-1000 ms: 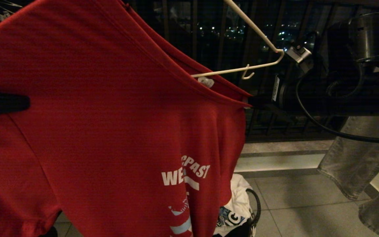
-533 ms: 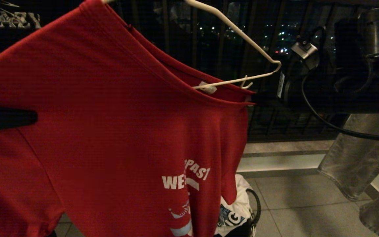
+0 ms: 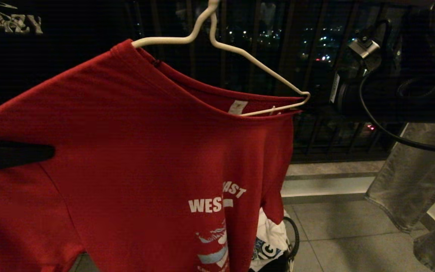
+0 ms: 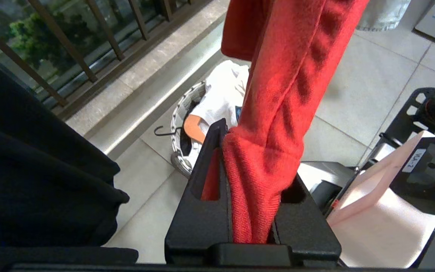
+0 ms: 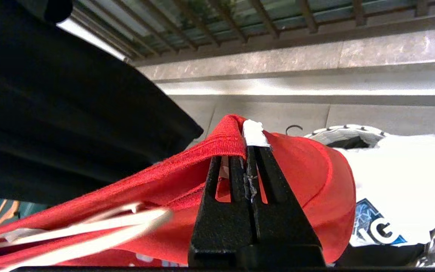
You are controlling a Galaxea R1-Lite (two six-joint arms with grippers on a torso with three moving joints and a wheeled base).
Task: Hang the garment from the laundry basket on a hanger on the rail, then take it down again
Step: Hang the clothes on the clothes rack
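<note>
Cloth made up most of the scene: the red T-shirt (image 3: 134,151) hung high in front of the dark railing (image 3: 327,139), well above the laundry basket (image 4: 181,124) on the floor tiles. It was soft and light, draped in loose folds, and would give no stiffness to push against; it would slide and bunch if pulled from one point. The white wire hanger (image 3: 240,53) sat partly inside the neck opening, one shoulder under the cloth, the other end bare at the collar edge. It was thin and springy, likely to twist under uneven load. The left gripper (image 4: 253,211) was clenched on a bunched fold of the shirt at the sleeve side. The right gripper (image 5: 249,151) was clamped on the collar band beside the white label (image 5: 254,133). The seamed collar looked the firmest hold; the thin body cloth would stretch.
</note>
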